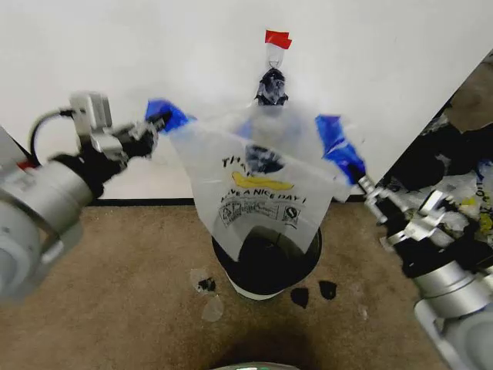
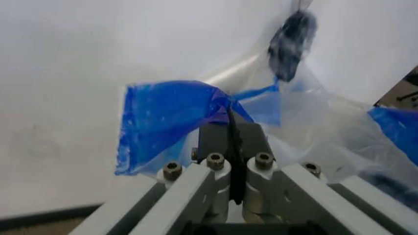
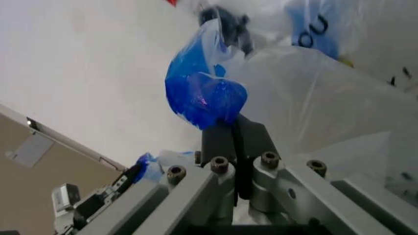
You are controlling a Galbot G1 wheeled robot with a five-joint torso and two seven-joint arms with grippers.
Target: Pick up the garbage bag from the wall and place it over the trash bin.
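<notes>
Head view: garbage bag (image 1: 258, 193) stretched open in the air against the wall (image 1: 115, 46), just above the trash bin (image 1: 266, 266) on the carpet (image 1: 115, 270). Left gripper (image 1: 158, 122) pinches the bag's blue-taped corner on one side, right gripper (image 1: 362, 183) the other. A black wad (image 1: 271, 86) hangs under red tape (image 1: 277, 38). Left wrist view: fingers (image 2: 219, 137) clamped together on blue tape (image 2: 163, 117). Right wrist view: fingers (image 3: 251, 137) clamped on the blue patch (image 3: 205, 95), bag film (image 3: 313, 93) alongside.
</notes>
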